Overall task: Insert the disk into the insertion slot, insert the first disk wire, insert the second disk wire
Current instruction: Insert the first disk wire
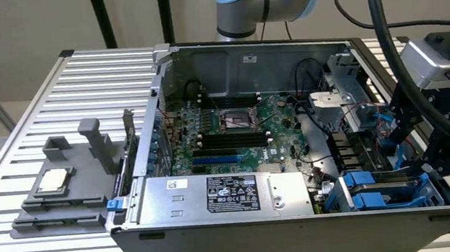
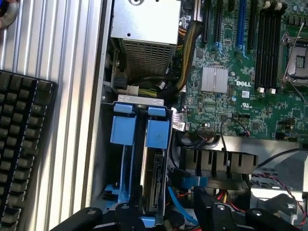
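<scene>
The insertion slot (image 2: 139, 132) is a grey-blue drive cage with blue plastic tabs, in the near corner of the open computer case on the exterior view's right (image 1: 372, 189). The disk (image 2: 155, 185) stands inside one bay of the cage, with its connector edge showing between the blue rails. My gripper (image 2: 171, 214) hovers just over that end of the cage (image 1: 416, 157), with its black fingers (image 2: 126, 215) spread to either side of the disk and touching nothing. It is open. A loose blue cable (image 2: 179, 204) and red wires lie beside the disk's connector, not plugged in.
A silver power supply (image 1: 231, 193) with a black label sits beside the cage. The motherboard (image 1: 234, 131) covers the case floor. A black fan block (image 2: 216, 163) adjoins the cage. A keyboard (image 2: 24, 144) and a grey fixture (image 1: 65, 184) lie on the slatted table.
</scene>
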Robot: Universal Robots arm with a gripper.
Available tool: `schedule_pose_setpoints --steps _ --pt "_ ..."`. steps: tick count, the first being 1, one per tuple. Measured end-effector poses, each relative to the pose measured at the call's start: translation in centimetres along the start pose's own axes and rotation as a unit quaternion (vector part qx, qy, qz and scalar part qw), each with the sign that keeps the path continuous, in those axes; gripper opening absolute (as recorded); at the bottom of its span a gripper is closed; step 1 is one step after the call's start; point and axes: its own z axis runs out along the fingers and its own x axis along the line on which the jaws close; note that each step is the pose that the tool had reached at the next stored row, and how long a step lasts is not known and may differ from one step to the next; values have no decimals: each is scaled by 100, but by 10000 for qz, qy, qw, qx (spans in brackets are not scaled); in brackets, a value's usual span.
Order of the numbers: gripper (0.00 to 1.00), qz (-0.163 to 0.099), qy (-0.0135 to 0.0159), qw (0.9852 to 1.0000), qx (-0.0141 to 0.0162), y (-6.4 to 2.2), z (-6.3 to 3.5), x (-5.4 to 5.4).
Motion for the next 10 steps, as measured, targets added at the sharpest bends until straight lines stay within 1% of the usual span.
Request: schedule_pose_setpoints --steps 1,8,10 --pt "55 -8 1 10000 -1 11 10 -9" --pt "55 -68 2 10000 -4 92 27 -27" --pt "55 -70 1 10000 -4 97 21 -12"
